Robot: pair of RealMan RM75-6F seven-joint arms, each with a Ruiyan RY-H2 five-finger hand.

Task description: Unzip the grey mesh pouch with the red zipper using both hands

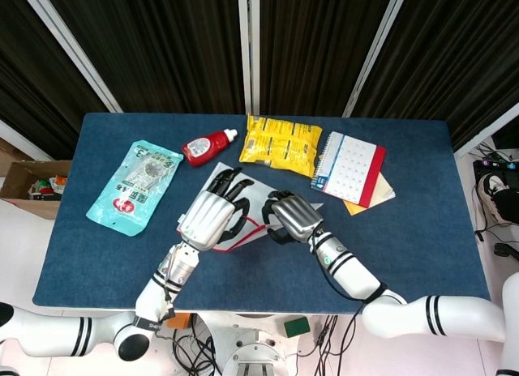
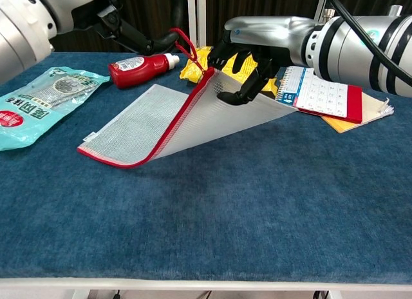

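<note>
The grey mesh pouch (image 2: 154, 122) with its red zipper (image 2: 187, 112) lies mid-table, its far end lifted off the cloth. My left hand (image 2: 132, 31) holds the red pull cord (image 2: 185, 40) above that raised end. Just right of it, my right hand (image 2: 251, 57) pinches the pouch's lifted top edge beside the zipper end. In the head view both hands cover most of the pouch (image 1: 250, 191): the left hand (image 1: 209, 218) is over its left part, the right hand (image 1: 290, 216) over its right. The zipper's open length cannot be told.
A red sauce bottle (image 1: 208, 146), a yellow snack bag (image 1: 280, 145) and a teal packet (image 1: 135, 184) lie behind and left of the pouch. A red-and-white notebook (image 1: 349, 168) on a tan pad (image 1: 375, 198) sits at the right. A cardboard box (image 1: 28, 190) stands off the left edge.
</note>
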